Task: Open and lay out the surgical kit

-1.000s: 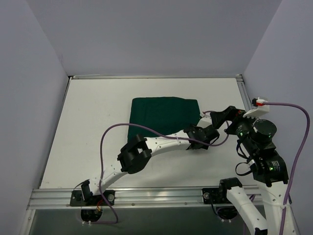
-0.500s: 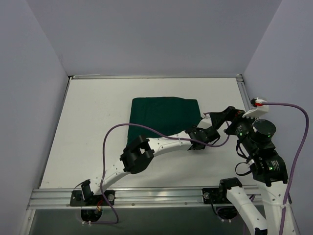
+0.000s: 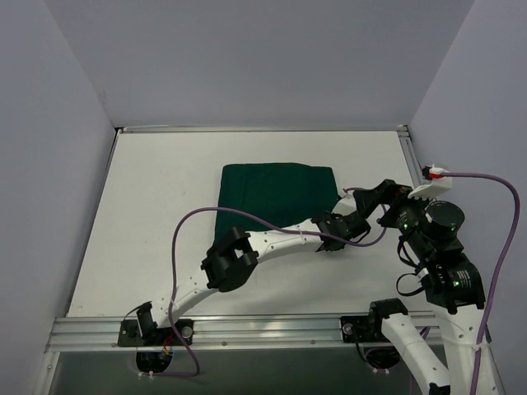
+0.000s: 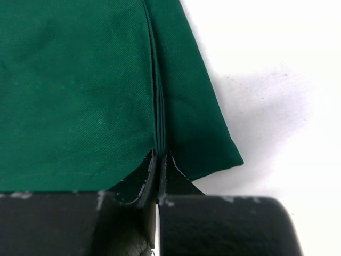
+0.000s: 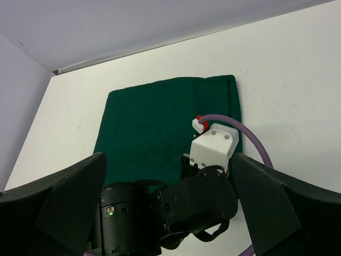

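Note:
The surgical kit is a dark green drape (image 3: 276,193) lying folded flat on the white table (image 3: 156,214); whatever it wraps is hidden. My left gripper (image 3: 327,223) sits at the drape's near right corner. In the left wrist view the left gripper (image 4: 160,154) is shut, pinching a raised fold of the drape (image 4: 80,96) between its black fingers (image 4: 143,176). My right gripper (image 3: 381,196) hovers open just right of the drape, above the left wrist. The right wrist view looks down between the wide-apart right gripper (image 5: 168,157) onto the drape (image 5: 149,117).
Pale walls close in the table on the left, back and right. A metal rail (image 3: 263,329) runs along the near edge. A purple cable (image 3: 189,226) loops over the left arm, and the left wrist's white camera housing (image 5: 213,149) sits under the right gripper.
The left gripper's jaws have closed onto the fold of the drape. The left arm's elbow has shifted slightly right. The right arm has stayed still.

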